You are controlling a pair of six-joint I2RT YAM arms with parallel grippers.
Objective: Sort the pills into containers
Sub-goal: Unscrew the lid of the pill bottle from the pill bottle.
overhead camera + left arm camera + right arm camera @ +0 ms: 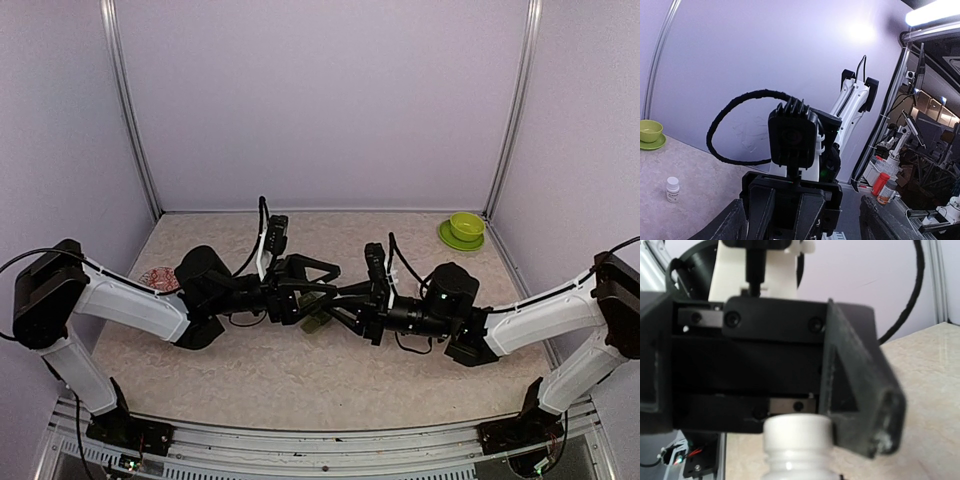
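Observation:
Both grippers meet tip to tip above the middle of the table. My right gripper (352,298) is shut on a white pill bottle (797,445), whose capped top points at the left gripper. The left gripper (318,278) is open, and one of its fingers (860,390) stands just beside the cap. In the left wrist view its own fingers (735,220) sit wide apart at the bottom corners, and the bottle is hidden there. The dark green containers (318,320) lie on the table under the grippers, mostly covered. No pills show.
A lime-green bowl (463,230) on its saucer sits at the back right corner. A second small white bottle (672,189) stands on the table. A red-and-white packet (160,278) lies by the left arm. Lilac walls enclose the table.

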